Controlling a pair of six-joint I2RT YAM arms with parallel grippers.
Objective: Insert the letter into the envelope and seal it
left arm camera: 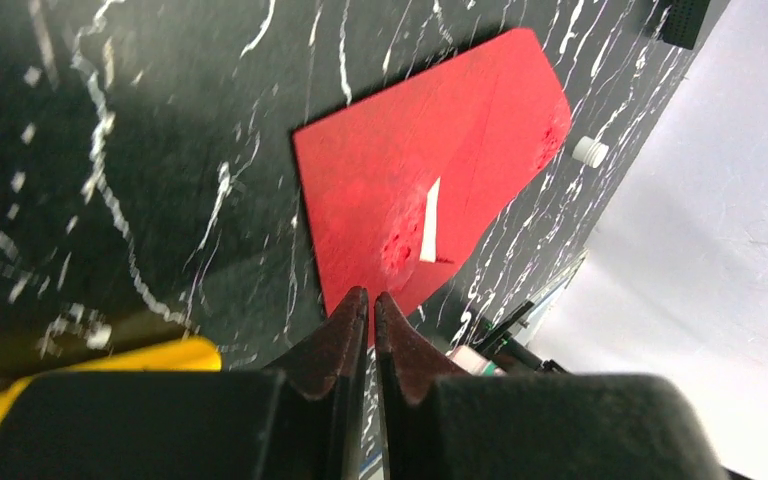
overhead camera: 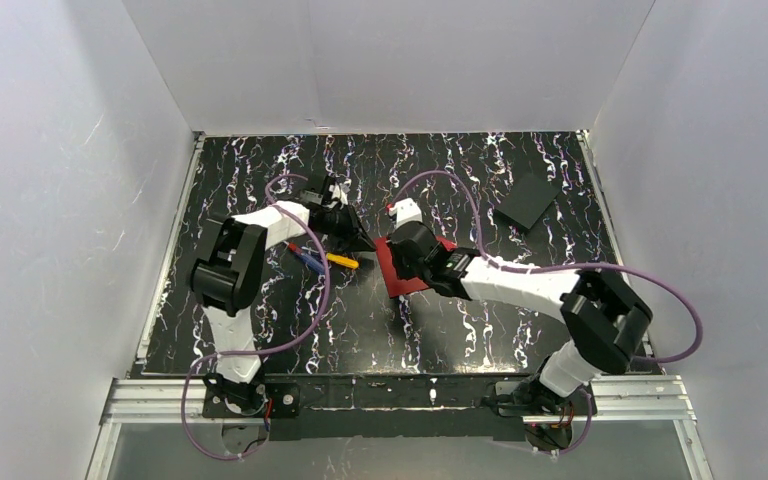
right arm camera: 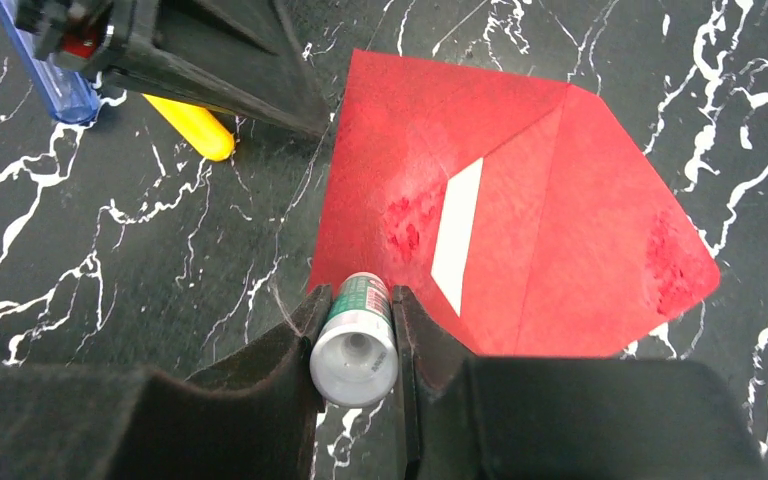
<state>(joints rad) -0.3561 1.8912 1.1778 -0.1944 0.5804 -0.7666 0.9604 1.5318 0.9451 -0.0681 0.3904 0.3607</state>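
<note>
Sealing looked like the step left: the letter [right arm camera: 457, 235] showed only as a thin white sliver inside the envelope [right arm camera: 520, 150], which lay flat on the veined black bench [right arm camera: 110, 250], its pointed flap apparently open. Dark, damp-looking blotches, probably glue, marked the matte red paper by the mouth and the flap tip. The right tool [right arm camera: 357, 295] gripped a small round glue stick [right arm camera: 355, 350]. The left tool [left arm camera: 370, 297] was closed on nothing, at the envelope's edge.
</note>
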